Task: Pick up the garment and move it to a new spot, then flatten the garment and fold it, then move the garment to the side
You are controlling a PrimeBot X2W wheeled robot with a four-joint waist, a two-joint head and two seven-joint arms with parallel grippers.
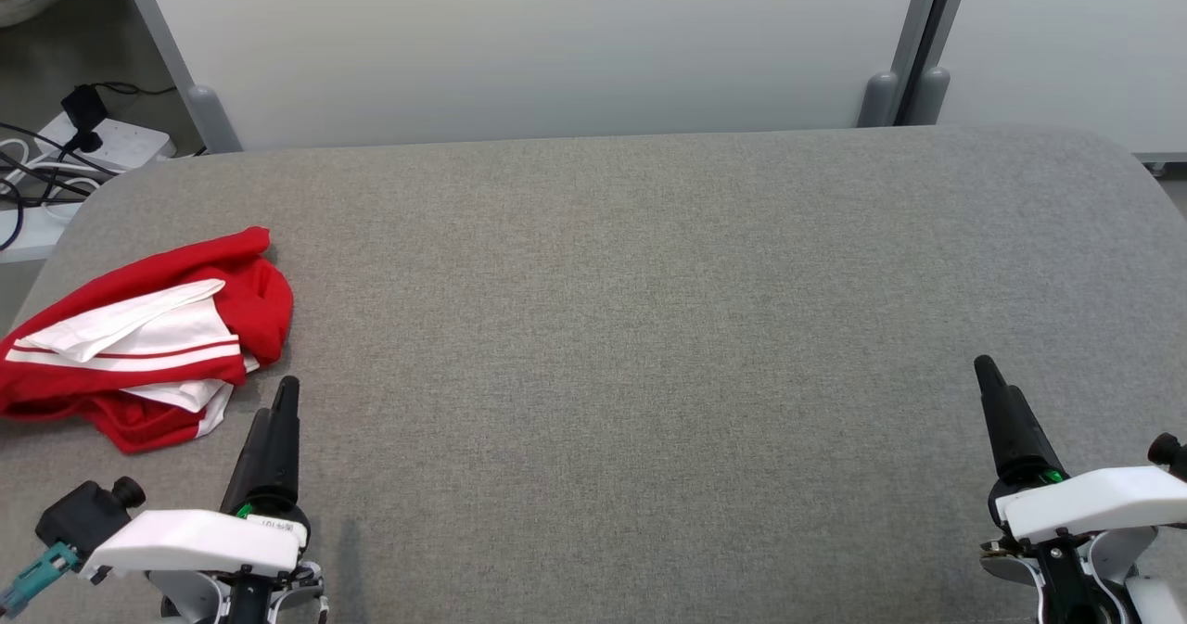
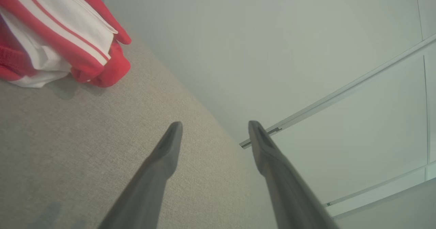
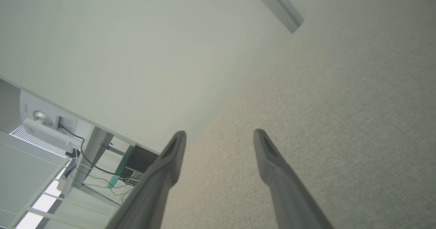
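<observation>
Garment [image 1: 139,337], just one, red with white stripes, lies in a bunch on the big grey table [image 1: 649,327], at the table's left end. Two white wall panels [image 1: 556,49] stand behind the table. The right wrist view has one desk [image 3: 95,140] with wires, past the table. Two grippers hang over the table's near edge. The left gripper [image 1: 288,388] is just beside the garment, not touching it. The right gripper [image 1: 985,369] is at the table's other end. Each wrist view shows two dark fingers spread wide, holding nothing. The head view has one white power strip [image 1: 111,142] on the floor past the table's far left corner.
</observation>
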